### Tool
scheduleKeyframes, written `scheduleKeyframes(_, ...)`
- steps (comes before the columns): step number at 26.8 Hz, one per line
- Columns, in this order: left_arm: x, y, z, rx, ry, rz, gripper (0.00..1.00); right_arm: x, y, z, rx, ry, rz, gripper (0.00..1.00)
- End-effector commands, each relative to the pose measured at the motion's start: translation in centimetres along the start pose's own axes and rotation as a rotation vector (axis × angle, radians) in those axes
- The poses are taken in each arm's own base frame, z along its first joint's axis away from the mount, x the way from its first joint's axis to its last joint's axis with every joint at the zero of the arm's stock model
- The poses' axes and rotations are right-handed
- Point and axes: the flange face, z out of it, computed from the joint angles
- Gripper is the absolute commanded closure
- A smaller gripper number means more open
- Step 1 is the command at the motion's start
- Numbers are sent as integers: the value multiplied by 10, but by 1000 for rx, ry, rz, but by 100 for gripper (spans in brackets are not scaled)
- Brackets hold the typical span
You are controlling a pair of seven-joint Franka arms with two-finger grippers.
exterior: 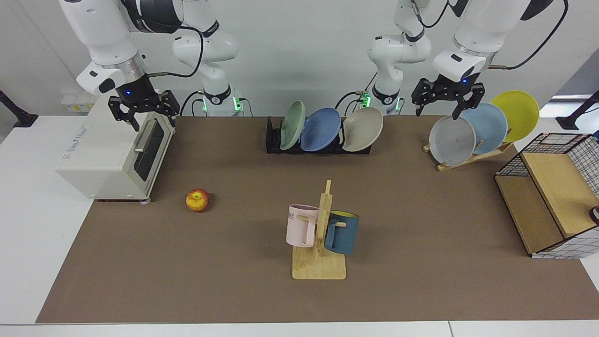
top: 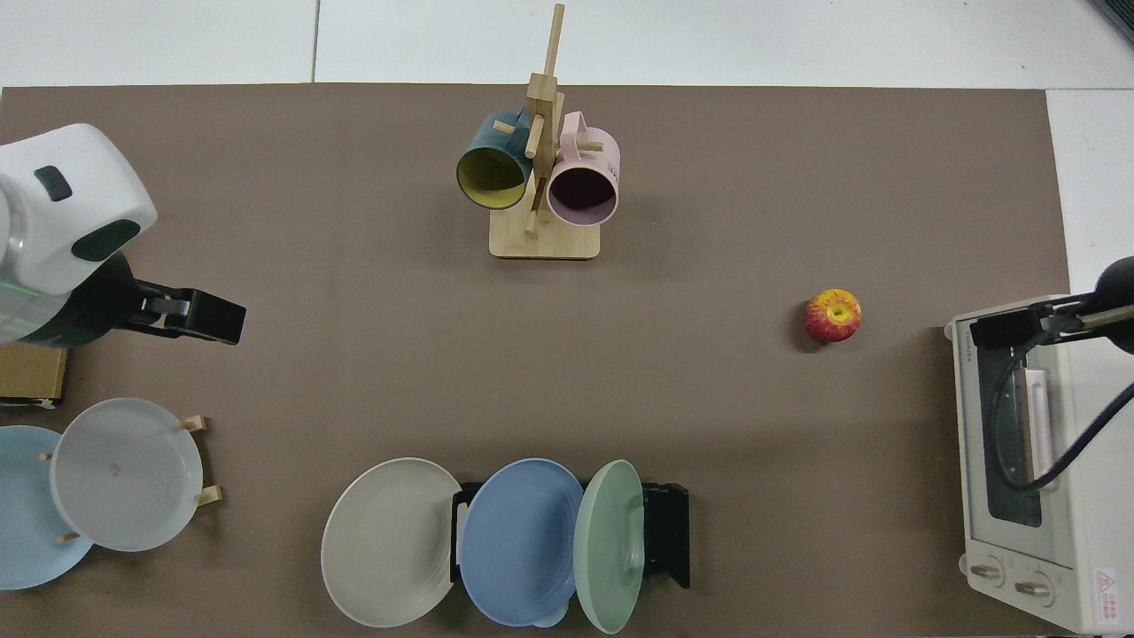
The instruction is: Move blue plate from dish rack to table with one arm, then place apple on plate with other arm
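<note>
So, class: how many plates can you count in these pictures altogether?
6. Three in the low black slotted rack: sage-green, periwinkle-blue, beige. Three on the slanted wooden stand: grey, sky-blue, yellow.

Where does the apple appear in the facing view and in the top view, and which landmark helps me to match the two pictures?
Facing view: the apple lies on the brown mat, left of centre, beside the toaster oven.
Top view: the apple lies right of centre, again beside the toaster oven.
Shared landmark: the wooden mug tree with a pink and a blue mug.
</note>
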Motion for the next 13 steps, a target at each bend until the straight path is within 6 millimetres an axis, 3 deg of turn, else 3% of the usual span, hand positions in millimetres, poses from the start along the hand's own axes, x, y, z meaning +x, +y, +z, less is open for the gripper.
scheduleKeyframes(1, -6, -2, 0, 2, 8, 10, 0, -5, 1, -8, -3, 8, -6, 0)
scheduleKeyframes(13, -7, -2, -2, 12, 10, 3, 0, -5, -3, -8, -5, 9, -12, 0)
